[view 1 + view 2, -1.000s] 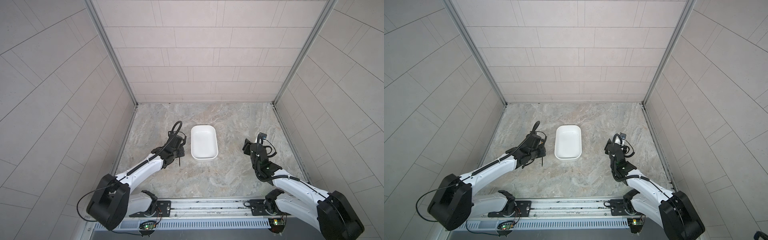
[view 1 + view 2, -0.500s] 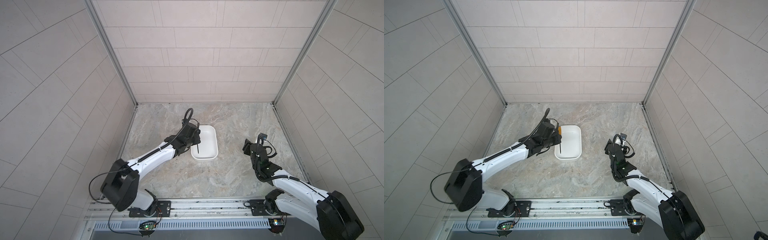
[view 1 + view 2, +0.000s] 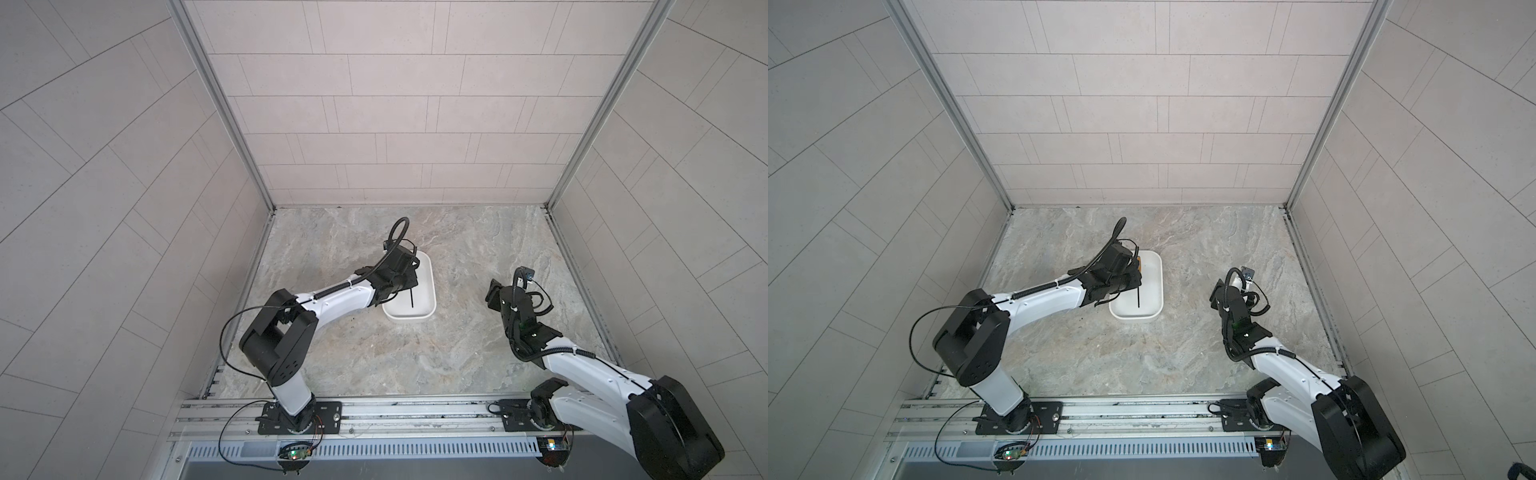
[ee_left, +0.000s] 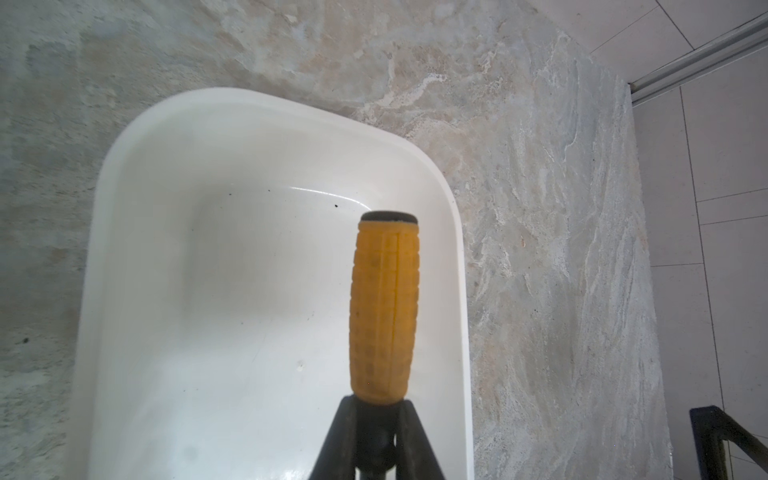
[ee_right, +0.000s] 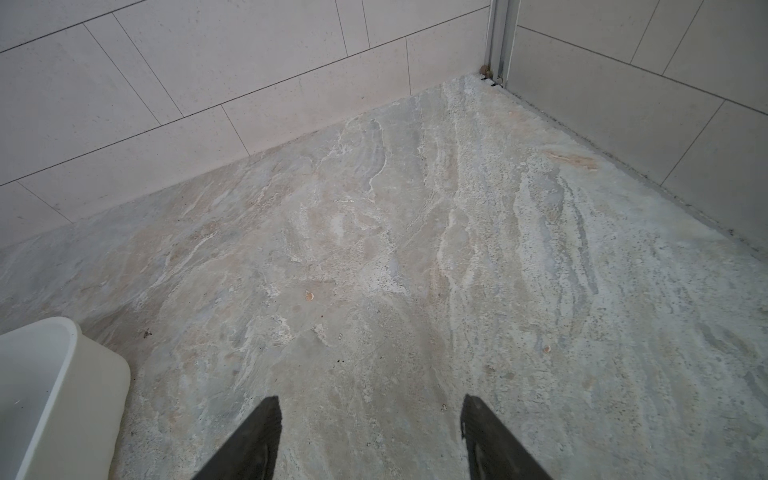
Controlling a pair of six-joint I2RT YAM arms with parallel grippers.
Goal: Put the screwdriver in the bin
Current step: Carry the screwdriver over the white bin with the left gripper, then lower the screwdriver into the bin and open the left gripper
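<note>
Jaws of the left gripper (image 4: 376, 411) clamp the screwdriver (image 4: 383, 307) at its black collar, its yellow handle over the inside of the bin (image 4: 124, 208). To the bin's right, the right gripper (image 5: 372, 401) hangs parted and empty above the marble tabletop (image 5: 415, 249).

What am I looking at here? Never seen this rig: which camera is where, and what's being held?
Two robot arms stand on a rail at the front of a tiled booth. Each ends in a two-finger gripper. Both top views look down on the whole scene from overhead. The other two pictures come from cameras on the arms' wrists, looking out past the fingers.

A white bin stands on the marbled table. The left gripper is shut on the screwdriver, at the base of its yellow handle, and holds it over the bin. The right gripper is open and empty, off to the bin's side.
</note>
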